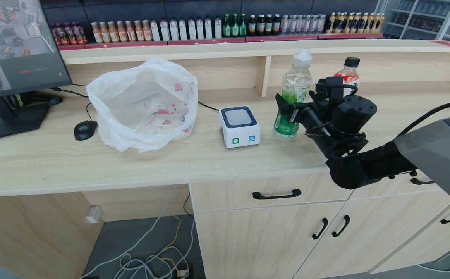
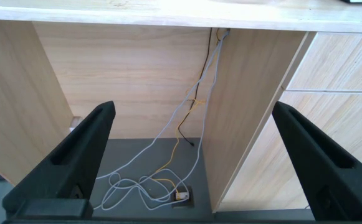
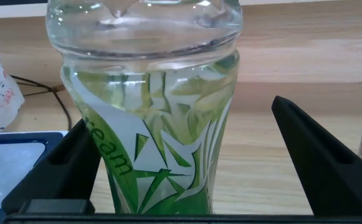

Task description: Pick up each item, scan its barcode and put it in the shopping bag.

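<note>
The green bottle (image 3: 156, 93) stands between the wide fingers of your right gripper (image 3: 181, 124), not gripped. Close on it, then lift it to the scanner (image 1: 239, 126).

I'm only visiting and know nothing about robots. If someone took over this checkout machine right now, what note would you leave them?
Left gripper: open, holding nothing, low in front of the counter.
Right gripper: open, one finger on each side of the green-label bottle, not yet closed on it.
Things: the green-label bottle stands on the counter just right of the scanner. The red-label bottle stands farther back and right. The shopping bag sits open left of the scanner.
Done: nothing bagged, since both bottles are on the counter.
Left: grip, scan and bag the green-label bottle, then the red-label one.
</note>
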Controlling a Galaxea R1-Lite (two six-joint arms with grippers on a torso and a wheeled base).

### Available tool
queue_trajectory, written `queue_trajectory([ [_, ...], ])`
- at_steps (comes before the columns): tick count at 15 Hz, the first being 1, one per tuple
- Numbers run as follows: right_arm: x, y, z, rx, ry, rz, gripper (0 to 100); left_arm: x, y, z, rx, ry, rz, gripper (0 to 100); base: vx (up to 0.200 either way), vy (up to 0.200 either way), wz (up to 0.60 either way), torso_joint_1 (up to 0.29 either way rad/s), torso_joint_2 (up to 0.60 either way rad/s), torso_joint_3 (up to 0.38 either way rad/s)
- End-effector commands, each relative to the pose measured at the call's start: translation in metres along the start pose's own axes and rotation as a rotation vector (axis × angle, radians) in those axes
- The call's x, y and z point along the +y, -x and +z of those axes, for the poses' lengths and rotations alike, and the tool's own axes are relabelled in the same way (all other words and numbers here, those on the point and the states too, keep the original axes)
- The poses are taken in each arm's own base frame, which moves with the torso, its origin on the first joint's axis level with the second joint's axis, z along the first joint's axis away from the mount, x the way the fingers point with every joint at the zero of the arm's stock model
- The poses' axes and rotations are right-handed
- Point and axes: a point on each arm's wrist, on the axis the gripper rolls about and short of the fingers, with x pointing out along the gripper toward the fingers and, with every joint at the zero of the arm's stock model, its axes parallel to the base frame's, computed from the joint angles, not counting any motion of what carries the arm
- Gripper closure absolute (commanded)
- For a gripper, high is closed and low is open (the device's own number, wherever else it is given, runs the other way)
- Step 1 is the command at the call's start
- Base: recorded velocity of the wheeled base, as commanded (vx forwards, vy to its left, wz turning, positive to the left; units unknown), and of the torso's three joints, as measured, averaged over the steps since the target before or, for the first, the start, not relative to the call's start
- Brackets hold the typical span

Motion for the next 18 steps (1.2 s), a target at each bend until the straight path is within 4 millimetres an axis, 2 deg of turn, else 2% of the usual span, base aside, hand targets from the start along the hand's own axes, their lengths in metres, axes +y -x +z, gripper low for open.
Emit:
queue_trajectory([
  [1, -0.0002, -0.0015, -0.0014, -0.002, -0.002, -0.001, 0, 0.0, 0.0, 0.0, 0.0, 0.0, 0.0, 0, 0.0, 0.0, 0.0, 0.0, 0.0, 0.0],
  [6, -0.0012, -0.0044, -0.0032, -0.008, -0.001, -0.004, 0, 0.0, 0.0, 0.0, 0.0, 0.0, 0.0, 0, 0.0, 0.0, 0.0, 0.0, 0.0, 0.0],
  [7, -0.0019, -0.0047, -0.0028, -0.01, -0.001, -0.006, 100, 0.0, 0.0, 0.0, 0.0, 0.0, 0.0, 0, 0.0, 0.0, 0.0, 0.0, 0.0, 0.0],
  [18, -0.0055, -0.0047, 0.0063, -0.042, -0.022, -0.008, 100, 0.0, 0.0, 0.0, 0.0, 0.0, 0.0, 0, 0.0, 0.0, 0.0, 0.0, 0.0, 0.0],
])
